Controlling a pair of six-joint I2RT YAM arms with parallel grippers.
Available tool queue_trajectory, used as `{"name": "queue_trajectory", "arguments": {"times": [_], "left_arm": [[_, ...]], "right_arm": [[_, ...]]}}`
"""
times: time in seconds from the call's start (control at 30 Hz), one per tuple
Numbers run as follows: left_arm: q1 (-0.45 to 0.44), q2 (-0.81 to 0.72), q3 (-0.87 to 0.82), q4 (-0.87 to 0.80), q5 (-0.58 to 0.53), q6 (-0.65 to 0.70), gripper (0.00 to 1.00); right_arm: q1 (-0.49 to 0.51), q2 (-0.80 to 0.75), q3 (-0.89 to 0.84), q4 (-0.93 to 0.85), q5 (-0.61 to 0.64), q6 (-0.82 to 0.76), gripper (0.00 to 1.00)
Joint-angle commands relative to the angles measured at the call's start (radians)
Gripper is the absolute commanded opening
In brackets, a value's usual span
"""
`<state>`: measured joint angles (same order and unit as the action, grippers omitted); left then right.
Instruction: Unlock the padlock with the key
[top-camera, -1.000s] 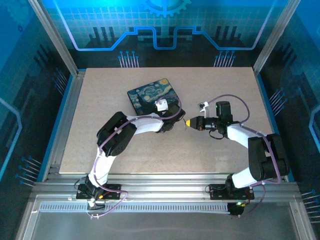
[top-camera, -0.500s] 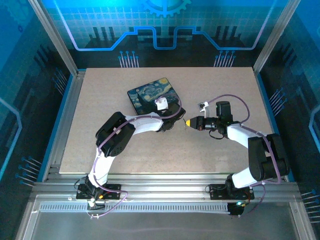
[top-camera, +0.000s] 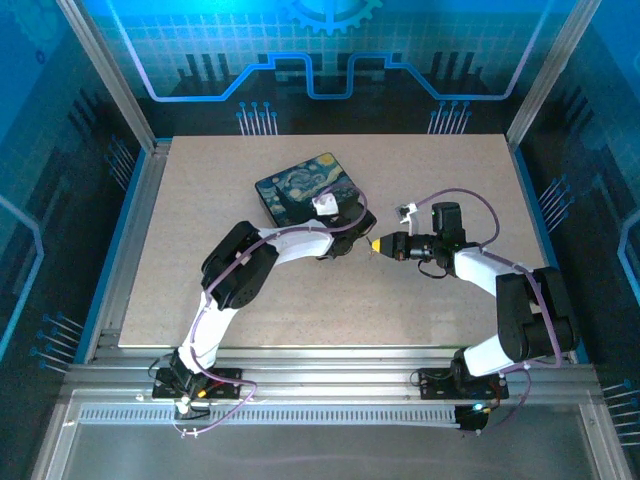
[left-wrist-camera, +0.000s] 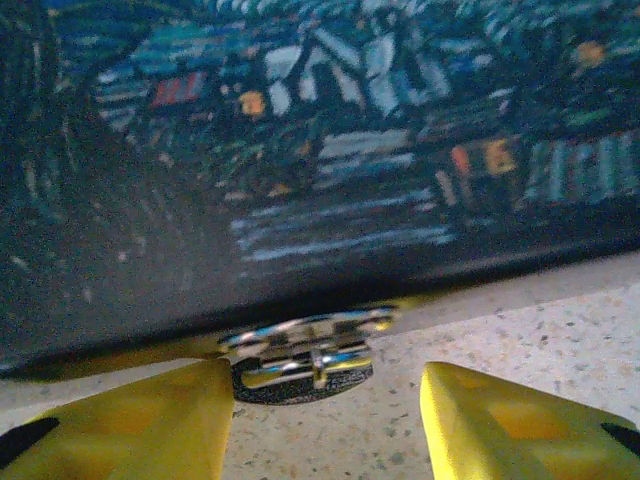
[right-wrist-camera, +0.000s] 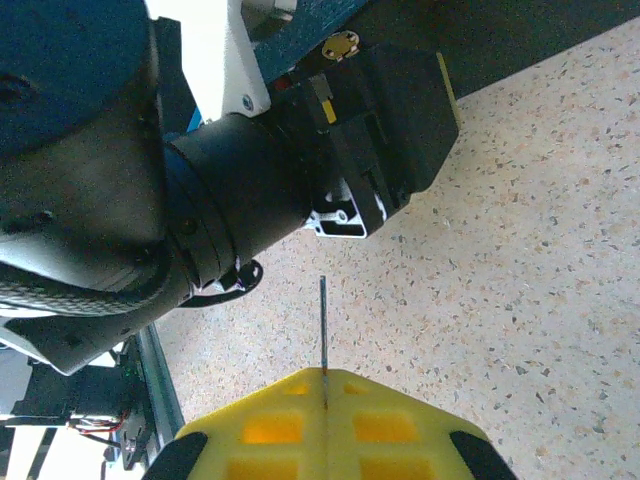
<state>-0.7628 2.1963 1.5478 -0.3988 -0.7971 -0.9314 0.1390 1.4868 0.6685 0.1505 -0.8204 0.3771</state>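
The left gripper is open, its yellow fingers apart on either side of the tiny dark padlock with a silvery shackle. The padlock lies on the speckled beige table against the dark painted box. The right gripper is clamped on the thin dark key.

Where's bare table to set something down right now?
Free on the table: far right corner beyond the right arm; left strip outside the left arm; near middle between them. Crowded: beside the painted box, with left end effector, padlock and right end effector.
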Motion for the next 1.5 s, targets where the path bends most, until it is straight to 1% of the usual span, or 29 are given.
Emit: {"name": "queue_trajectory", "arguments": {"times": [0.0,0.07,0.17,0.33,0.63,0.73,0.8,1.0,1.1,1.17,1.33,1.4,1.47], "left_arm": [[0.018,0.011,0.007,-0.058,-0.027,-0.057,0.56],[0.027,0.010,-0.001,-0.038,-0.023,-0.060,0.56],[0.031,0.005,-0.008,0.019,-0.022,-0.022,0.56],[0.033,0.025,0.024,0.027,-0.018,0.005,0.54],[0.043,0.046,0.028,0.025,-0.019,-0.002,0.43],[0.046,0.048,0.025,0.036,-0.015,0.005,0.38],[0.047,0.044,0.018,0.043,-0.013,0.008,0.34],[0.056,0.005,-0.014,0.068,0.010,0.034,0.25],[0.063,-0.026,-0.023,0.056,0.062,0.066,0.24],[0.069,-0.053,-0.023,0.022,0.120,0.073,0.20],[0.101,-0.109,-0.001,-0.098,0.313,0.100,0.18],[0.122,-0.129,-0.001,-0.136,0.413,0.101,0.18],[0.141,-0.146,0.001,-0.167,0.503,0.100,0.15]], "right_arm": [[0.007,0.015,0.017,0.018,-0.023,0.005,0.00],[0.007,0.012,0.017,0.018,-0.025,0.007,0.00],[0.007,0.008,0.016,0.013,-0.025,0.004,0.00],[0.008,0.009,0.016,0.013,-0.024,0.004,0.00],[0.007,0.003,0.014,0.011,-0.026,0.000,0.00],[0.004,0.004,0.016,0.010,-0.028,0.002,0.00],[0.005,0.004,0.015,0.010,-0.029,-0.001,0.00],[0.006,0.001,0.007,0.006,-0.030,0.004,0.00],[0.005,-0.009,-0.002,-0.005,-0.025,0.003,0.00],[0.008,-0.016,-0.007,-0.023,-0.020,-0.002,0.00],[0.034,-0.036,-0.032,-0.044,0.000,0.006,0.00],[0.058,-0.047,-0.046,-0.047,0.019,0.016,0.00],[0.078,-0.058,-0.061,-0.032,0.027,0.033,0.00]]}}
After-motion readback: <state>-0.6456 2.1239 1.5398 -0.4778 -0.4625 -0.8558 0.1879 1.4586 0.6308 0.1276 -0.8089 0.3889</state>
